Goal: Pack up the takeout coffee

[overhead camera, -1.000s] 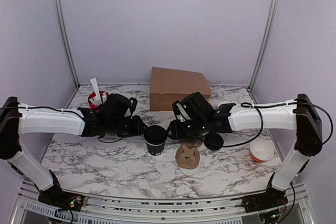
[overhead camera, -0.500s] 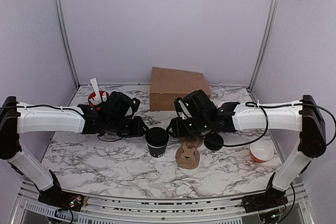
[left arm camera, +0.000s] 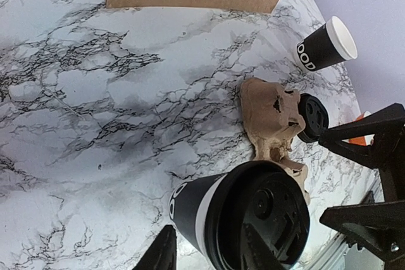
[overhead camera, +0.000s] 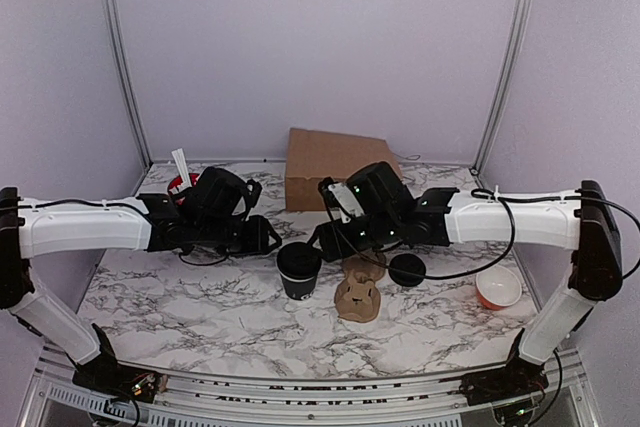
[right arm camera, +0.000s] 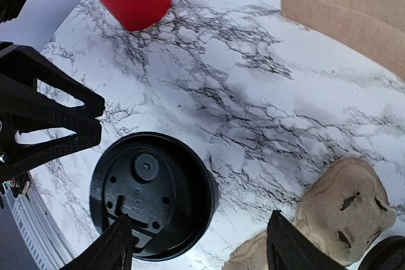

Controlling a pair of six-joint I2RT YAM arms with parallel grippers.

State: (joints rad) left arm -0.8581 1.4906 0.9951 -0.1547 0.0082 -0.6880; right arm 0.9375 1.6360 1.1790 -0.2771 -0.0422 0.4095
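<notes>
The takeout coffee (overhead camera: 299,269), a small black paper cup with a black lid, stands upright on the marble table (overhead camera: 200,307) between the two arms. In the left wrist view the takeout coffee (left arm camera: 243,219) sits just below my left gripper (left arm camera: 207,254). The jaws stand apart, and the left finger is clear of the cup's side. My right gripper (right arm camera: 201,248) is wide open above the lid (right arm camera: 150,195), holding nothing. In the top view the left gripper (overhead camera: 267,238) and the right gripper (overhead camera: 323,240) hover on either side of the cup.
A brown pulp cup carrier (overhead camera: 358,293) lies right of the coffee, with a loose black lid (overhead camera: 407,270) beside it. A brown paper bag (overhead camera: 335,167) is at the back. A red cup (overhead camera: 183,188) is at the left and an orange bowl (overhead camera: 497,287) at the right. A second, open black cup (left arm camera: 324,45) shows in the left wrist view.
Both grippers have opened wider and drawn up and slightly away from the coffee. The cup stands where it was.
</notes>
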